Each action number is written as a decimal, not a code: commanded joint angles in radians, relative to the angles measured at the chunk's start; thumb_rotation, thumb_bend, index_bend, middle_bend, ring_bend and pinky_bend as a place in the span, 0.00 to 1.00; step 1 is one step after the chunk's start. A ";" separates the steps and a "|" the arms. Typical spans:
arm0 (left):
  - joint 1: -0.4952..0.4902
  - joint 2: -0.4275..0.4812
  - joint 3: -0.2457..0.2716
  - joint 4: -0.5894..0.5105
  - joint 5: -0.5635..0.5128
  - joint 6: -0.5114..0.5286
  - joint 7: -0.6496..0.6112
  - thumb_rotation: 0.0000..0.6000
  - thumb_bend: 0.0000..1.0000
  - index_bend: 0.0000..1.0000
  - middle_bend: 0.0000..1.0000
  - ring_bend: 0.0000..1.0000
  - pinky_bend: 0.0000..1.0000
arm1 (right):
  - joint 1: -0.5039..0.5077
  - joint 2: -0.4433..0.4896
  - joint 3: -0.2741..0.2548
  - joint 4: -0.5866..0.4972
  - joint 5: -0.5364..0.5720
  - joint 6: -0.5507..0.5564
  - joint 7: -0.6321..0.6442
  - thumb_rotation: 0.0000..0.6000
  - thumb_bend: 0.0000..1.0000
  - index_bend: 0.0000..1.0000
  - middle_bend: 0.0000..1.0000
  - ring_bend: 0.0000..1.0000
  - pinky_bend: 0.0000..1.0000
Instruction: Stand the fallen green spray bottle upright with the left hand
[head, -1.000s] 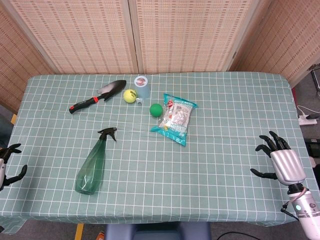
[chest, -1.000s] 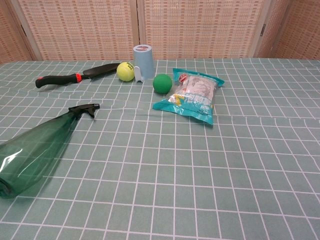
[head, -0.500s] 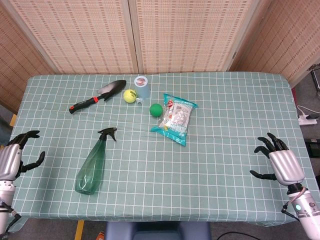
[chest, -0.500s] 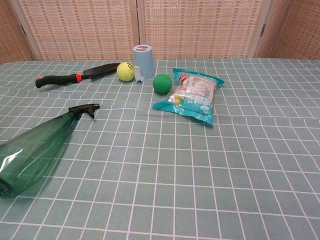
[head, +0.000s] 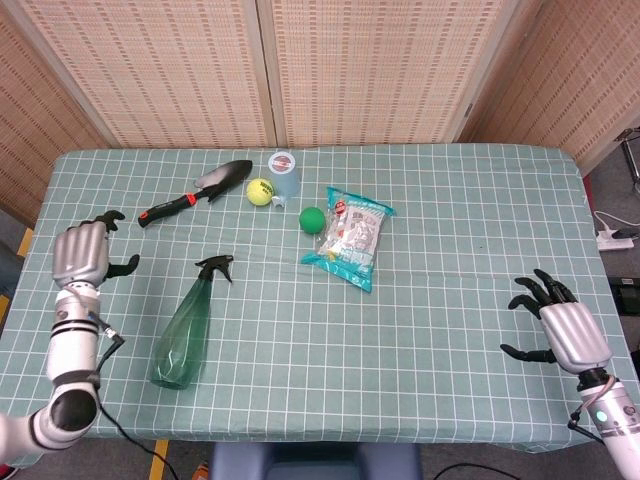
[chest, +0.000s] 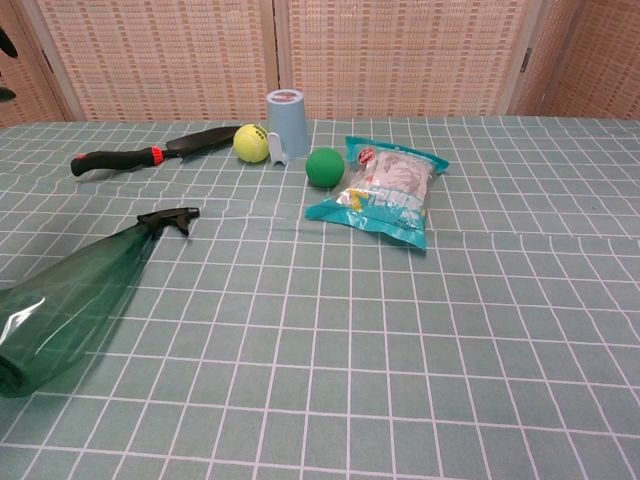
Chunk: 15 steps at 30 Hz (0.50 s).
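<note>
1. Beside the green spray bottle (head: 188, 330), on the side away from the snack bag (head: 351, 237), the left hand (head: 82, 254) hovers with fingers apart, holding nothing.
2. One green spray bottle lies on its side, black nozzle towards the trowel (head: 196, 192).
3. It looks like light, smooth plastic, likely slippery; wrapping the wide body seems safest.
4. Beyond the bottle: one trowel, one cup (head: 284, 173), two balls (head: 260, 191) (head: 312, 219), one snack bag.
5. Far past the bag, the right hand (head: 565, 331) is spread and empty.
</note>
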 joint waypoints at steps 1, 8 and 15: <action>-0.399 -0.273 -0.129 0.305 -0.548 0.233 0.470 1.00 0.24 0.25 0.28 0.27 0.31 | -0.002 0.003 0.003 -0.005 0.014 -0.006 0.007 1.00 0.06 0.39 0.15 0.00 0.16; -0.509 -0.442 -0.248 0.578 -0.717 0.339 0.588 1.00 0.23 0.11 0.25 0.25 0.25 | 0.008 0.017 0.003 -0.010 0.036 -0.044 0.033 1.00 0.06 0.40 0.15 0.00 0.16; -0.544 -0.546 -0.359 0.707 -0.753 0.357 0.592 1.00 0.23 0.08 0.25 0.25 0.25 | 0.021 0.032 -0.005 -0.015 0.021 -0.075 0.068 1.00 0.06 0.40 0.15 0.00 0.16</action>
